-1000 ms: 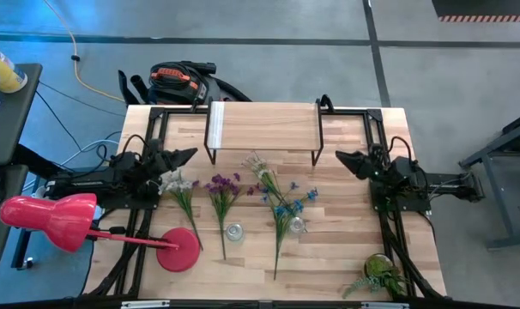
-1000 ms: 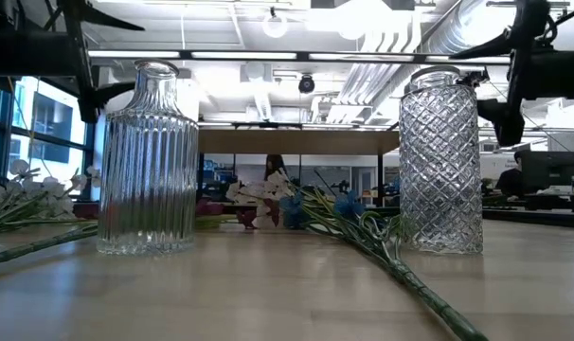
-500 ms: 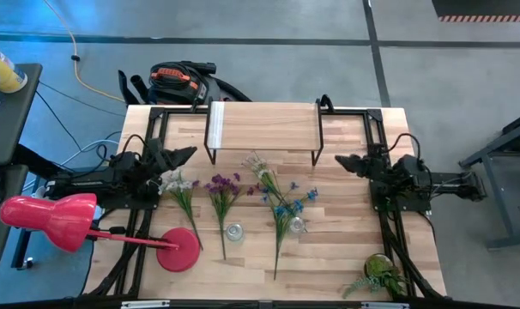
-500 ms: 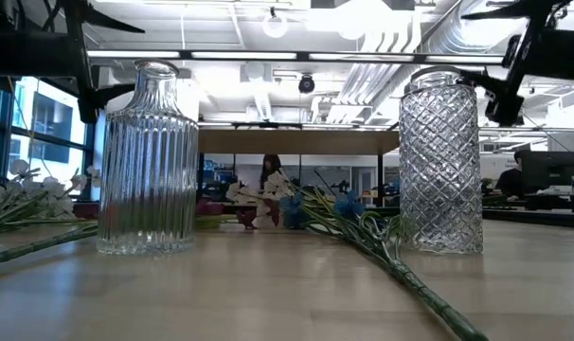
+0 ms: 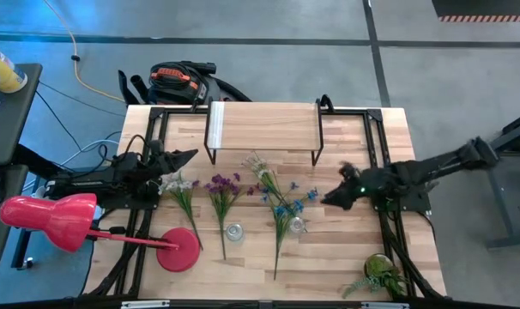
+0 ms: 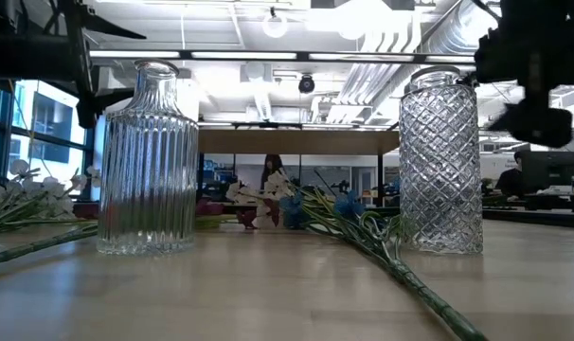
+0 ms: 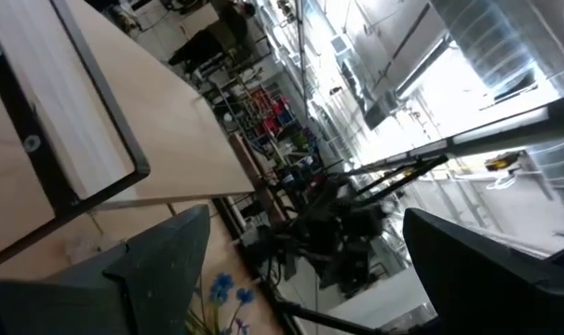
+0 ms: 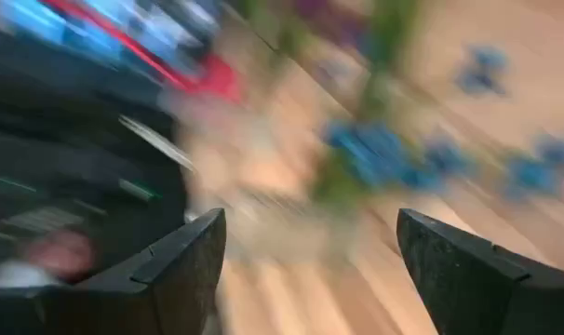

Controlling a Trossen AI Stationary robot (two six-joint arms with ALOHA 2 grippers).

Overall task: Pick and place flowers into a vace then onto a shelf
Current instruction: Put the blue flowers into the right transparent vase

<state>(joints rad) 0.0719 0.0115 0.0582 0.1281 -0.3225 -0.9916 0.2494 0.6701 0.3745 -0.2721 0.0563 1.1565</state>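
Three bunches of flowers lie flat on the table: white (image 5: 181, 190), purple (image 5: 222, 193), and blue and white (image 5: 281, 206). Nearer the front edge stand two glass vases, one ribbed (image 6: 151, 161) and one diamond-cut (image 6: 440, 161). The shelf (image 5: 264, 127) stands at the far edge. My right gripper (image 5: 332, 197) hangs open just right of the blue blossoms (image 8: 384, 149) and slants down toward them; its wrist view is blurred. Over the table's left side, by the white flowers, my left gripper (image 5: 188, 155) is open and holds nothing.
A red desk lamp (image 5: 71, 223) has its base on the table's near left. A small potted plant (image 5: 378, 273) sits at the near right corner. A vacuum cleaner (image 5: 178, 81) stands on the floor beyond the far edge.
My right gripper has swung from the table's right side toward the middle and the near edge. It has tipped from about level to slanting down, and ends beside the blue flowers. It stays open. The flowers and vases have not moved.
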